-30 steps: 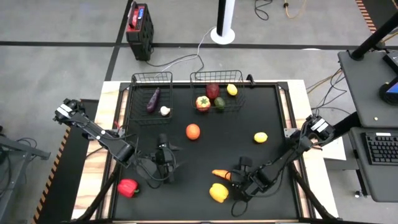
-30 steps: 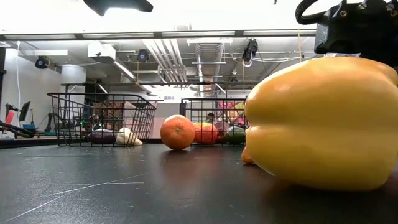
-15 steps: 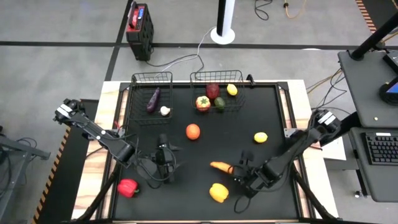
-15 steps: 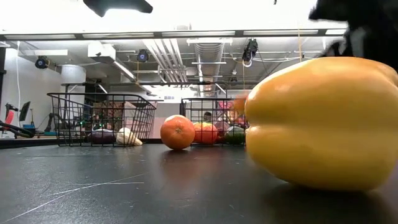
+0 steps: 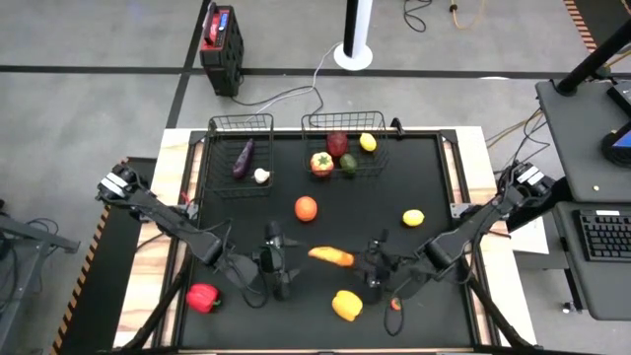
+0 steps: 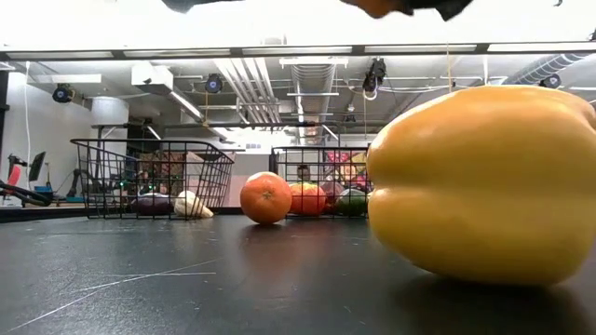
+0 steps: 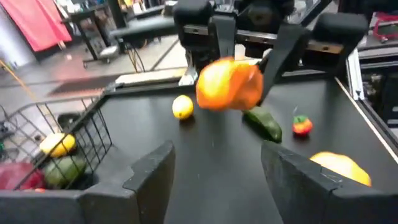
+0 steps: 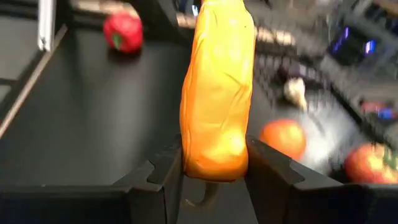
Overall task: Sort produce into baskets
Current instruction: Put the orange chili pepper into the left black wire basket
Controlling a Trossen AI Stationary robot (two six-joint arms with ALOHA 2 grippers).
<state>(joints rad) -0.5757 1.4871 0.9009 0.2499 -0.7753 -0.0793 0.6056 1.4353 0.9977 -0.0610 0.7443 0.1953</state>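
The right claw (image 5: 367, 266) is clamped on the carrot (image 5: 331, 256), its two fingers pressing the thin end while the rest of the carrot sticks out toward the left arm, lifted clear of the black counter (image 5: 434, 177). Facing it from just beside the carrot's free end, the left claw (image 5: 278, 264) hangs with its fingers parted and nothing between them. Near the right claw, the yellow pepper (image 5: 346, 305) sits on the counter, with a small red fruit (image 5: 396, 305) close by. The red pepper (image 5: 202, 296) lies by the counter's left edge. Farther out, the orange (image 5: 306, 208) and a lemon (image 5: 413, 218) rest mid-counter. At the far edge, the narrower basket (image 5: 241, 125) holds the eggplant (image 5: 243, 158) and garlic (image 5: 261, 176); the wider basket (image 5: 343, 120) holds several fruits.
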